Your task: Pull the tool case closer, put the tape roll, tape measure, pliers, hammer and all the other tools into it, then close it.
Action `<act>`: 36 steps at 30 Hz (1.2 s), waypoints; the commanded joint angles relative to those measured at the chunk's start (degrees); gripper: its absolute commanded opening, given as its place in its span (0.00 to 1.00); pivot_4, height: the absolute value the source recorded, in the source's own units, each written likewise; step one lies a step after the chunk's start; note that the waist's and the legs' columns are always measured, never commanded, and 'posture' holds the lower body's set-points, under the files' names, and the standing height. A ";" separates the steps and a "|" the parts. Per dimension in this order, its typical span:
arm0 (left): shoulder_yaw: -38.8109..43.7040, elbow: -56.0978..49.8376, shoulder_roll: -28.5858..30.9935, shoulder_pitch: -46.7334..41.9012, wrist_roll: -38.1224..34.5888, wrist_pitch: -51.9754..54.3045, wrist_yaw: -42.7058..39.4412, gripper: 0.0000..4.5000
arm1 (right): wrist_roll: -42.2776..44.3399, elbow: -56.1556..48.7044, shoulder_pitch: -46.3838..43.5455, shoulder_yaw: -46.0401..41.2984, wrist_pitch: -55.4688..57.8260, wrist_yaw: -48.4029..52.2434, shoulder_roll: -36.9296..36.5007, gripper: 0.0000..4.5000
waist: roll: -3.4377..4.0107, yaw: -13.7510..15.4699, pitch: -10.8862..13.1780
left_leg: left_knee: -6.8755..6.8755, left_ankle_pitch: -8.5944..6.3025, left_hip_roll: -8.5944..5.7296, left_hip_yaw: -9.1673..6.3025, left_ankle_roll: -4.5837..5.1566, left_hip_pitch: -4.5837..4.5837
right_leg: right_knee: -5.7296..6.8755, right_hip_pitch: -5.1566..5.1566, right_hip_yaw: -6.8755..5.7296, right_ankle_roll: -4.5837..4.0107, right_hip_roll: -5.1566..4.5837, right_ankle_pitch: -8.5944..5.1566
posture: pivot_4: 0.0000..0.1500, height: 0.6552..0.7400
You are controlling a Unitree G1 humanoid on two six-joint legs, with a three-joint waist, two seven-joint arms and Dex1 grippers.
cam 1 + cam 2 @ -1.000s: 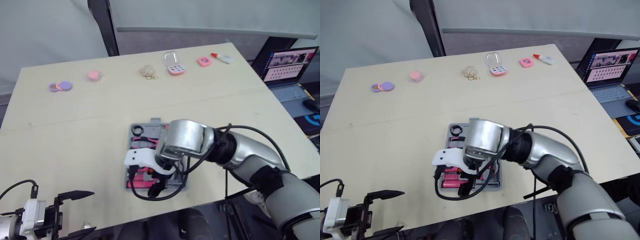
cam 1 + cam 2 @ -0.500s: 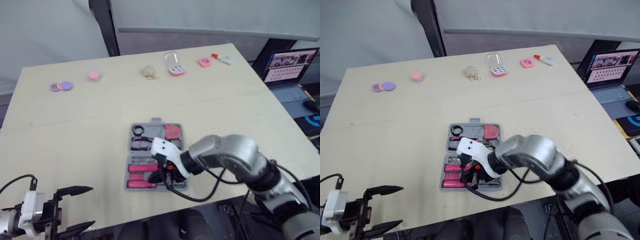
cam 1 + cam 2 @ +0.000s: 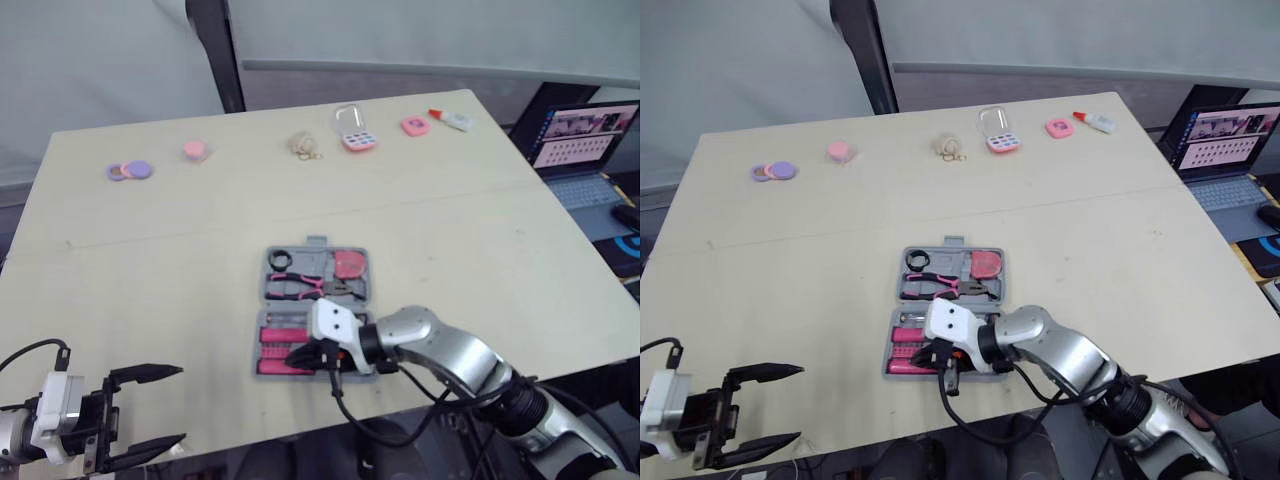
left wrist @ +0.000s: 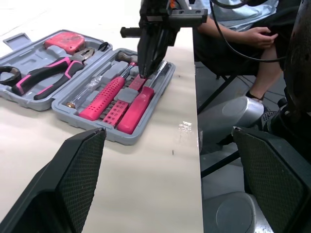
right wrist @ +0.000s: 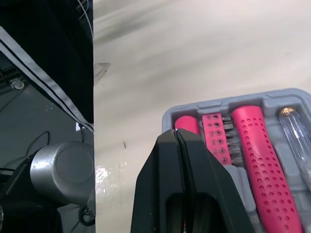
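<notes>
Right claw [image 5: 176, 133], fingers pressed together, points down over the outer rim of the open tool case [image 3: 318, 262] directly beneath; advise hooking under that rim and folding the half squarely over.

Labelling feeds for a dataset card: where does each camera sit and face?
Left eye view: on the head, looking forward and down at the table and tool case; left gripper and right gripper show.
Right eye view: beside it, same scene.
Left wrist view: low near the table's front edge, looking across at the tool case and right gripper between the left gripper's open fingers.
Right wrist view: just above the tool case's near edge, looking down along the shut right gripper.
Shared: every view shows the tool case.
</notes>
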 commanded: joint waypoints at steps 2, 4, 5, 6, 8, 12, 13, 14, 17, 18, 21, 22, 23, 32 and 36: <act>1.11 0.36 0.69 0.12 -0.66 -0.24 -0.91 1.00 | -1.16 0.25 1.46 -0.73 -1.97 1.72 1.27 0.01 | -0.05 -0.02 -0.01 | 0.00 0.00 0.01 0.01 0.00 0.02 | 0.00 0.01 0.00 0.00 0.00 0.00 | 1.00 1.00; 0.96 0.35 0.59 0.10 -0.47 -0.47 -1.03 1.00 | -2.20 1.48 1.80 -0.86 -2.61 1.79 1.45 0.01 | -0.05 -0.03 -0.01 | 0.00 0.00 0.01 0.00 0.00 0.02 | 0.00 0.01 0.00 0.00 0.00 0.00 | 1.00 1.00; 0.94 0.31 0.55 0.07 -0.45 -0.50 -1.01 1.00 | -2.54 2.12 1.93 -1.07 -2.85 1.84 1.62 0.01 | -0.05 -0.03 -0.01 | 0.00 0.00 0.01 0.00 0.00 0.02 | 0.01 0.01 0.00 0.00 0.00 0.00 | 1.00 1.00; 0.93 0.24 0.51 0.07 -0.43 -0.53 -0.97 1.00 | -2.85 2.67 2.07 -1.22 -3.20 2.01 1.70 0.01 | -0.05 -0.03 -0.01 | -0.01 0.00 0.02 -0.01 0.00 0.03 | 0.01 0.01 0.00 0.00 0.00 0.00 | 1.00 1.00; 1.01 0.20 0.48 0.17 -0.48 -0.56 -1.00 1.00 | -3.37 3.66 2.32 -1.55 -3.70 2.27 1.93 0.01 | -0.05 0.02 -0.01 | -0.01 0.00 0.02 -0.01 0.00 0.04 | 0.01 0.02 0.00 0.00 0.00 0.00 | 1.00 1.00; 1.23 0.11 0.59 0.57 -0.51 -0.60 -1.19 1.00 | -4.60 5.73 2.81 -1.95 -4.82 2.80 2.40 0.01 | -0.07 -0.02 -0.03 | -0.01 0.00 0.02 0.00 0.00 0.04 | 0.01 0.02 0.00 0.00 0.01 0.00 | 1.00 1.00; 1.25 0.11 0.62 0.58 -0.50 -0.62 -1.21 1.00 | -4.79 5.97 2.97 -2.00 -5.01 3.03 2.44 0.01 | -0.07 -0.02 -0.02 | -0.01 0.00 0.02 0.01 0.00 0.04 | 0.01 0.02 0.00 0.00 0.01 0.00 | 1.00 1.00; 1.35 0.15 0.69 0.61 -0.54 -0.61 -1.25 1.00 | -4.91 6.09 3.20 -2.02 -5.08 3.27 2.51 0.01 | -0.07 -0.03 -0.03 | -0.01 0.00 0.02 0.01 0.00 0.04 | 0.01 0.02 0.00 0.00 0.01 0.00 | 1.00 1.00; 1.65 0.32 0.95 0.68 -0.60 -0.66 -1.51 1.00 | -5.23 6.67 3.73 -2.03 -5.04 3.72 2.74 0.01 | -0.07 0.00 -0.03 | -0.01 0.00 0.02 0.00 0.00 0.04 | 0.01 0.02 0.00 0.00 0.01 0.00 | 1.00 1.00; 1.71 0.31 1.02 0.70 -0.61 -0.64 -1.56 1.00 | -5.41 7.03 3.86 -2.07 -5.00 3.79 2.84 0.01 | -0.08 0.00 -0.03 | -0.01 0.00 0.02 0.01 0.00 0.04 | 0.02 0.02 0.00 0.00 0.01 0.00 | 1.00 1.00; 1.83 0.28 1.15 0.73 -0.67 -0.57 -1.67 1.00 | -6.17 8.06 4.32 -2.15 -5.38 3.91 3.05 0.01 | -0.08 -0.01 -0.03 | 0.00 0.00 0.02 0.02 0.00 0.04 | 0.01 0.03 0.00 0.00 0.00 0.00 | 1.00 1.00; 1.83 0.29 1.20 0.71 -0.65 -0.57 -1.71 1.00 | -6.50 8.32 4.51 -2.12 -5.57 3.94 3.00 0.01 | -0.08 -0.01 -0.03 | 0.00 0.00 0.02 0.02 0.00 0.05 | 0.02 0.03 0.00 0.00 0.00 0.00 | 1.00 1.00; 1.78 0.32 1.28 0.59 -0.65 -0.52 -1.69 1.00 | -6.73 8.53 4.70 -2.14 -5.62 3.92 2.99 0.01 | -0.08 -0.01 -0.03 | 0.00 0.00 0.02 0.02 0.00 0.05 | 0.02 0.03 0.00 0.00 0.01 0.00 | 1.00 1.00; 1.15 1.13 1.93 -0.70 -0.69 -0.53 -1.89 1.00 | -6.59 8.71 4.91 -3.17 -4.36 4.48 3.65 0.01 | -0.12 0.00 -0.05 | 0.00 0.00 0.02 0.02 0.00 0.07 | 0.03 0.04 0.00 0.00 0.01 0.00 | 1.00 1.00; 0.99 1.23 1.75 -0.95 -0.63 -0.66 -1.94 1.00 | -6.78 9.05 4.80 -3.06 -3.43 4.73 4.08 0.01 | -0.12 -0.02 -0.05 | 0.00 0.00 0.02 0.03 0.00 0.07 | 0.04 0.04 0.00 0.00 0.01 0.00 | 1.00 1.00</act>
